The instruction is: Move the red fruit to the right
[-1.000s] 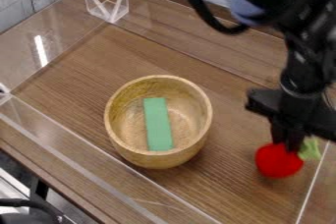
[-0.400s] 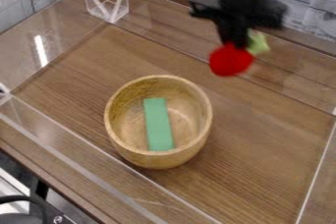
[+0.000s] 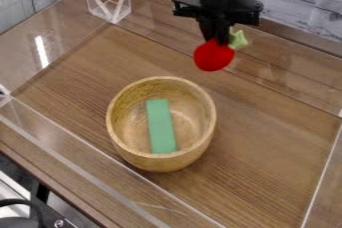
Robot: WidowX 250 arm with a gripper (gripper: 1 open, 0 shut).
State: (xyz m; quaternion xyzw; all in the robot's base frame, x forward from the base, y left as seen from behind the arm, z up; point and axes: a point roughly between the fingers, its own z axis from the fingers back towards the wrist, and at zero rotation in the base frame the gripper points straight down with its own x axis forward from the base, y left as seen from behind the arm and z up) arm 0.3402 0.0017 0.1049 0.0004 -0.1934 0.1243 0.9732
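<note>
The red fruit (image 3: 213, 56), small, round and bright red with a green leafy stem at its upper right, hangs in the air above the wooden table, beyond the wooden bowl. My gripper (image 3: 218, 36) comes down from the top of the view and is shut on the red fruit, gripping its top. The black fingers (image 3: 211, 27) cover the fruit's upper part. The fruit sits clear of the bowl and touches no surface.
A wooden bowl (image 3: 131, 137) stands in the middle of the table with a flat green block (image 3: 160, 125) lying inside it. Clear acrylic walls (image 3: 54, 162) fence the table. A small clear stand (image 3: 108, 5) sits at the far left corner.
My gripper has carried the red fruit from low at the right front, up and across to the back, above the far side of the bowl. The bowl and green block have stayed put.
</note>
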